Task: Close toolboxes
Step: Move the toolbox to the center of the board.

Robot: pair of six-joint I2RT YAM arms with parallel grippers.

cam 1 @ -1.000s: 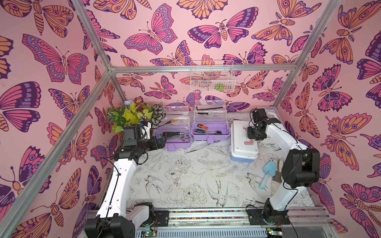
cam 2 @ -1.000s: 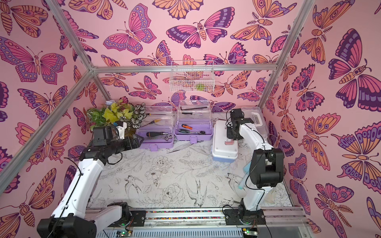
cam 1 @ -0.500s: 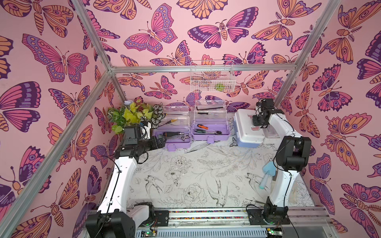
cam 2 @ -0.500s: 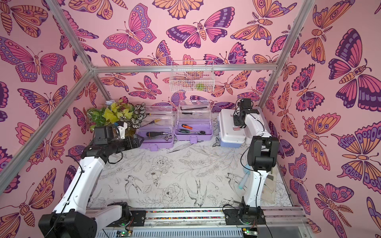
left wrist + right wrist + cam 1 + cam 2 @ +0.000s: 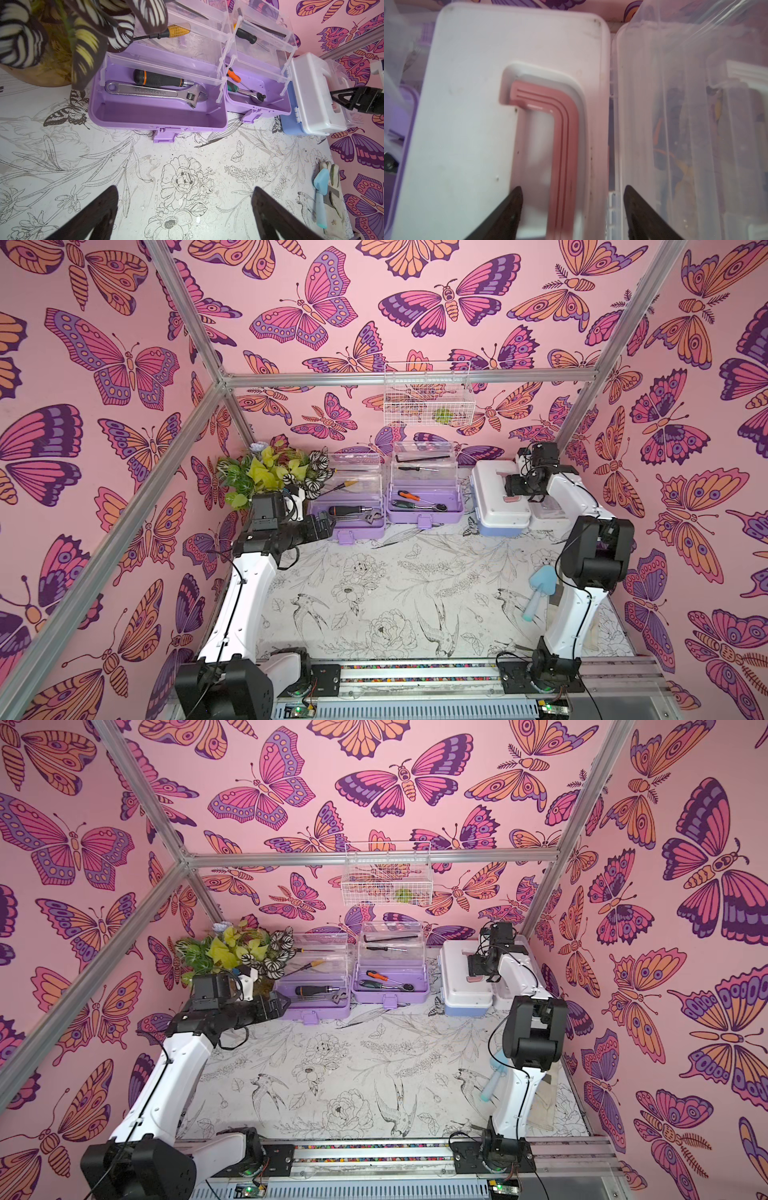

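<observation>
The toolboxes [image 5: 424, 512], in a row at twelve o'clock on the tabletop [image 5: 395, 593], seem light, slippery plastic: press the raised clear lids [image 5: 424, 456] at the top edge; left claw [image 5: 185, 187] and right claw [image 5: 573, 187] stand released.

The flower-printed table [image 5: 395, 580] carries a plant [image 5: 266, 472], four toolboxes [image 5: 424, 512] (lilac pair open) and a glove [image 5: 335, 174].
</observation>
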